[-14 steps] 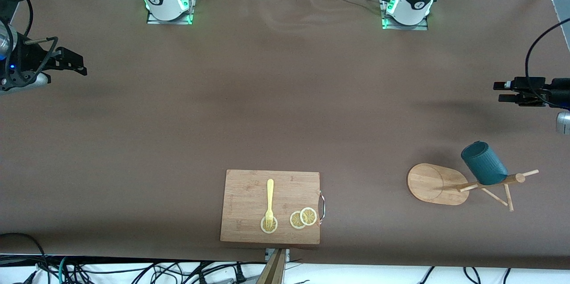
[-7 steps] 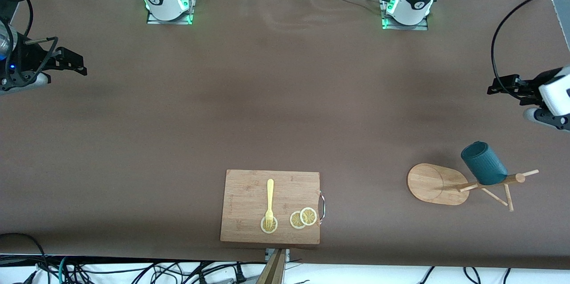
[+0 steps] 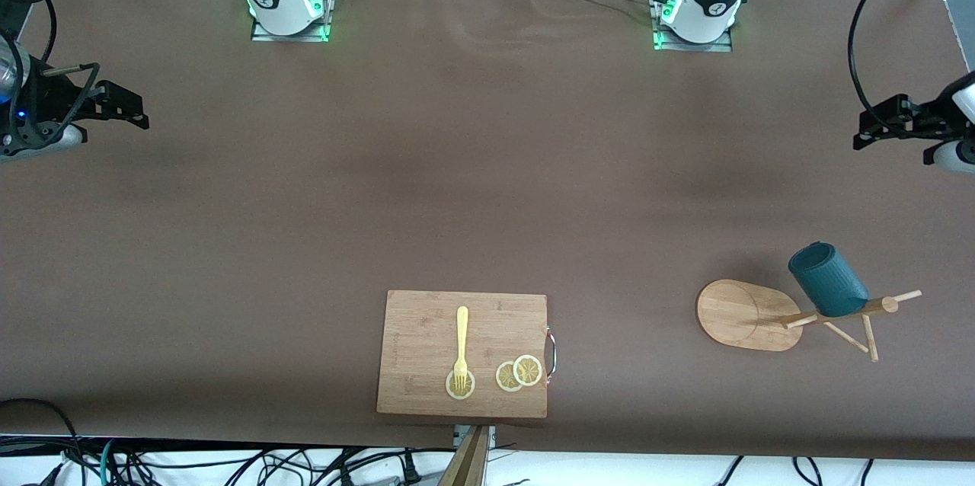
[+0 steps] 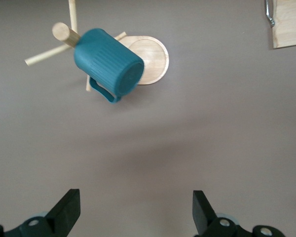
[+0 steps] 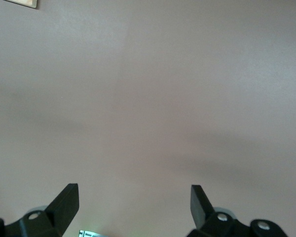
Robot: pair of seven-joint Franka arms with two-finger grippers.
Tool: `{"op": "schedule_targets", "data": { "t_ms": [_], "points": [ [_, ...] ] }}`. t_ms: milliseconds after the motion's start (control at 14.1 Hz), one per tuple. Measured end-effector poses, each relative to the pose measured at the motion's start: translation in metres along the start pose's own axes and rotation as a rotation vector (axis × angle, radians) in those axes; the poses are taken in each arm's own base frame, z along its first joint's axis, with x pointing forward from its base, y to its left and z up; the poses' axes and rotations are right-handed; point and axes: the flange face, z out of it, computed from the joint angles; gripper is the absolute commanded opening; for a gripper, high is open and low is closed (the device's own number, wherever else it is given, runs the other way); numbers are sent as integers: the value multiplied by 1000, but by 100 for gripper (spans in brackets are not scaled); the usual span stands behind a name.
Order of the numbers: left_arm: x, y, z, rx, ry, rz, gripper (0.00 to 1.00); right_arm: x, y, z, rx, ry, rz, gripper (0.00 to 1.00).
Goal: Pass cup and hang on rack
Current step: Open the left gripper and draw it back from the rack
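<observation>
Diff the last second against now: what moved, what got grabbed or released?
Only the left gripper moved: it drew back toward the left arm's end of the table, away from the rack, open and empty throughout. Nothing was grabbed or released. The cup stayed hanging on the rack, the right gripper stayed open over bare table at the right arm's end, and the cutting board with fork and lemon slices stayed put.

The cup [image 3: 828,279] hides the rack [image 3: 750,314] peg it hangs on; both arms run off the front view's edges.
</observation>
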Motion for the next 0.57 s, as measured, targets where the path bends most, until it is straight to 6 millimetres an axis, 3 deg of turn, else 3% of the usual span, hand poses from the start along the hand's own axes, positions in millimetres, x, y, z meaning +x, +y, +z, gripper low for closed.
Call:
{"op": "schedule_targets", "data": {
  "t_ms": [142,569],
  "points": [
    [-5,13,2,-33,-39,-77,100,0,0,0,0,0,-1,100],
    [3,16,19,-48,-73,-112,100,0,0,0,0,-1,-9,100]
  ]
}}
